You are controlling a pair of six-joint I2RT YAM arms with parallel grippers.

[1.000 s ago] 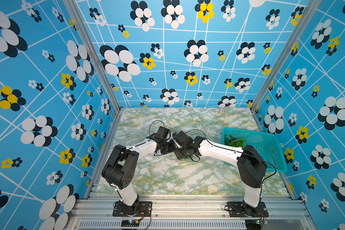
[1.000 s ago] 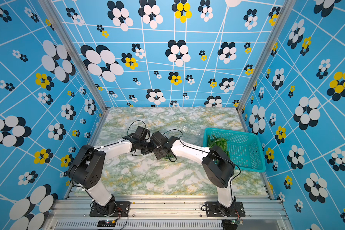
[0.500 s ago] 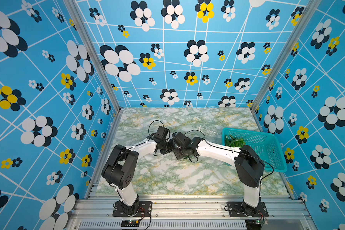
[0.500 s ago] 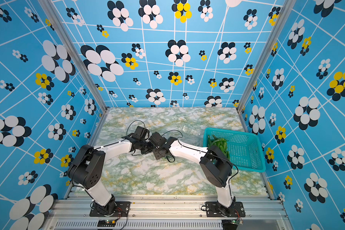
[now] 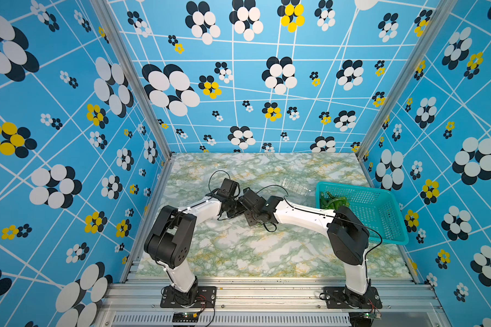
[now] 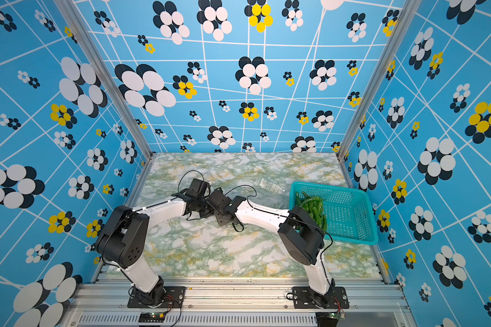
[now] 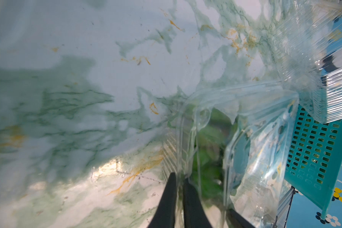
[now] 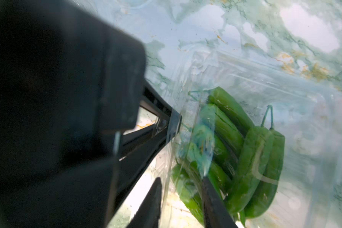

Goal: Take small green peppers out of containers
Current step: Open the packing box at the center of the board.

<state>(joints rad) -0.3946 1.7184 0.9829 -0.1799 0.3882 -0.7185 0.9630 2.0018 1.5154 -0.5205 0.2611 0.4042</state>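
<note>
Peppers (image 8: pixel 255 158) were packed parallel in container (image 7: pixel 235 102), stems pointed away from right gripper (image 8: pixel 181 179) (jaws partly apart, hold unclear tbh); left gripper (image 7: pixel 179 177) was clamped on it.

Glossy green peppers (image 8: pixel 245 150) lie bunched together inside a clear ribbed plastic container (image 8: pixel 274 84).

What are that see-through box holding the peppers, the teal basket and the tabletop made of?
Clear box: probably thin glossy plastic; transparent, ribbed, crinkled. Teal basket: rigid moulded plastic, perforated walls. Tabletop: marble look, green-veined, sheeny; possibly printed laminate.
</note>
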